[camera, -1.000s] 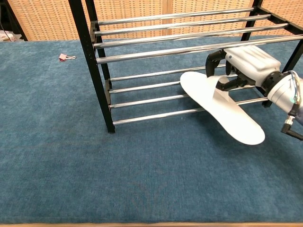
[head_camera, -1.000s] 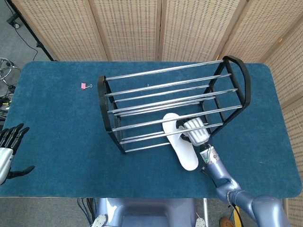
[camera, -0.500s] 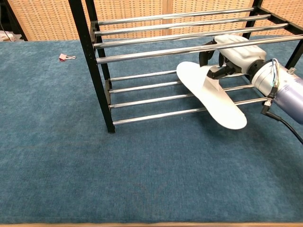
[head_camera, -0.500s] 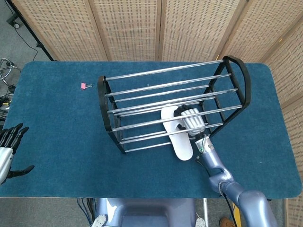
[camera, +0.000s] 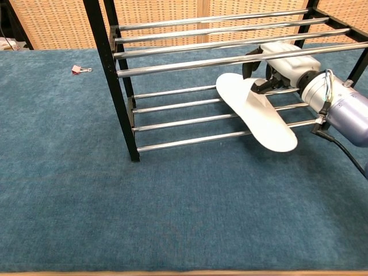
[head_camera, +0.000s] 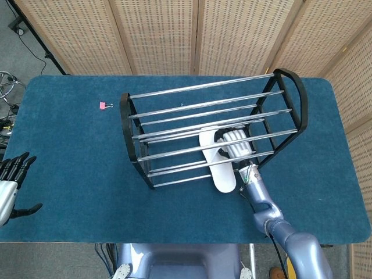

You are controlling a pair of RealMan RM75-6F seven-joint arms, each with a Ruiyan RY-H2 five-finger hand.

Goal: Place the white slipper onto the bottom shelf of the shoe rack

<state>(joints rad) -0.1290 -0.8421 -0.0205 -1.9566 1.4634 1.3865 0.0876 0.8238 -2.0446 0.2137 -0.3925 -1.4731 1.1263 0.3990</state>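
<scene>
The white slipper (head_camera: 219,168) (camera: 256,114) lies tilted across the bottom rails of the black and chrome shoe rack (head_camera: 131,136) (camera: 172,123). Its toe end is inside the rack; its heel sticks out over the front rail. My right hand (head_camera: 234,145) (camera: 280,64) reaches in under the upper rails and holds the slipper by its strap. My left hand (head_camera: 13,180) hangs at the table's near left edge with its fingers apart and nothing in it; only the head view shows it.
A small pink binder clip (head_camera: 103,105) (camera: 78,69) lies on the blue table cover (head_camera: 70,151) left of the rack. Folding wicker screens (head_camera: 174,35) stand behind the table. The rack's upper rails run close above my right hand.
My right hand has pushed the slipper further into the rack along the bottom rails. Less of its heel now overhangs the front. The left hand has stayed still.
</scene>
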